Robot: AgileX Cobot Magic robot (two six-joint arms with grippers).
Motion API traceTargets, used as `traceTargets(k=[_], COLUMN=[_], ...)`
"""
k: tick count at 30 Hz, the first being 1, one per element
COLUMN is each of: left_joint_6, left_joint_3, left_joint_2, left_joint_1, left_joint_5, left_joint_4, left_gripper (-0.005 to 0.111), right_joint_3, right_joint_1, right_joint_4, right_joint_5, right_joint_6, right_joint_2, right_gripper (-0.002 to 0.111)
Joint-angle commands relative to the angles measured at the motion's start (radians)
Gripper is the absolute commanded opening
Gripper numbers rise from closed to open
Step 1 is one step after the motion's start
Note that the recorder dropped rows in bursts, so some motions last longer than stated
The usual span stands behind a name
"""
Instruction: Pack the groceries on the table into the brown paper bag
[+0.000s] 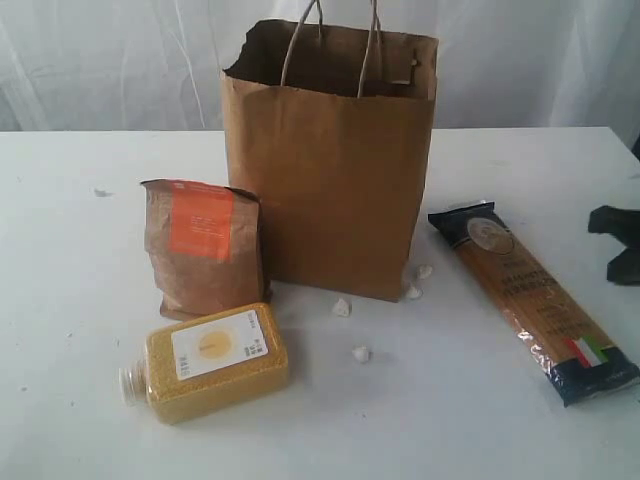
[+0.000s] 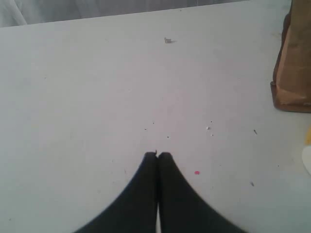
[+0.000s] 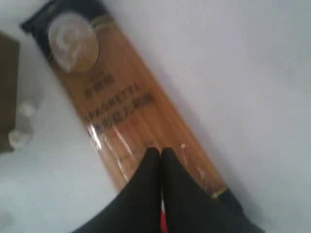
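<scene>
Subject of inspection: three groceries on the table [image 1: 80, 330], none yet packed. The brown paper bag [image 1: 330, 170] stands upright at centre, mouth open; its inside is hidden from you.

The long spaghetti packet [image 3: 121, 107] lies flat to the right of the bag, close beside it, one end pointing toward the bag's base. Judge it light, stiff along its length yet brittle, with slick film. Take hold across the narrow width near the middle so it does not tip or snap.

The yellow grain bottle [image 1: 215, 360] lies on its side at front left. It looks rigid, smooth and fairly heavy, so grip across the body and not the cap.

The brown pouch [image 1: 203, 245] stands just beside the bag's left face; whether they touch cannot be told. Expect it to be soft and yielding. Pinch the folded top or squeeze the sides gently.

The right gripper [image 3: 161, 151] has its fingers pressed together and holds nothing. It points down over the packet's mid-length; contact cannot be confirmed, and the exterior view shows it off to the packet's right.

The left gripper [image 2: 157, 155] is likewise fully closed and empty, above bare tabletop.

You would need to part the jaws before either can take anything. White crumbs [image 1: 342, 307] lie near the bag's base.
</scene>
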Motion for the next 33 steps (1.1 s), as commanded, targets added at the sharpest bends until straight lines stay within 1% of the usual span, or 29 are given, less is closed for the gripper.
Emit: traceTargets(k=[1, 5, 10, 13, 15, 20, 23, 28, 30, 33], left_joint_6=[0.002, 0.002, 0.002, 0.002, 0.002, 0.002, 0.002, 0.002, 0.002, 0.002], left_joint_3=[0.001, 0.001, 0.001, 0.001, 0.001, 0.001, 0.001, 0.001, 0.001, 0.001], left_joint_2=[-0.004, -0.004, -0.004, -0.004, -0.004, -0.004, -0.004, -0.004, -0.004, -0.004], left_joint_1=[-0.005, -0.005, -0.005, -0.005, -0.005, -0.005, -0.005, -0.005, -0.005, -0.005], left_joint_5=[-0.002, -0.002, -0.002, -0.002, -0.002, -0.002, -0.002, -0.002, -0.002, -0.002], left_joint_4=[0.0, 0.0, 0.0, 0.0, 0.0, 0.0, 0.0, 0.0, 0.0, 0.0], left_gripper=[0.0, 0.0, 0.0, 0.0, 0.0, 0.0, 0.0, 0.0, 0.0, 0.0], right_joint_3=[-0.014, 0.048, 0.198, 0.274, 0.308, 0.364, 0.381, 0.381, 0.381, 0.381], right_joint_1=[-0.007, -0.007, -0.007, 0.023, 0.052, 0.148, 0.195, 0.206, 0.206, 0.206], right_joint_4=[-0.078, -0.081, -0.062, -0.06, -0.078, -0.097, -0.092, -0.091, -0.091, -0.091], right_joint_5=[0.07, -0.115, -0.438, -0.526, -0.541, -0.481, -0.339, -0.071, -0.009, 0.029], right_joint_6=[-0.001, 0.022, 0.022, 0.022, 0.007, -0.116, -0.129, -0.129, -0.129, -0.129], right_joint_2=[0.042, -0.08, -0.422, -0.644, -0.768, -1.038, -1.16, -1.297, -1.336, -1.384], right_gripper=[0.0, 0.0, 0.0, 0.0, 0.0, 0.0, 0.0, 0.0, 0.0, 0.0])
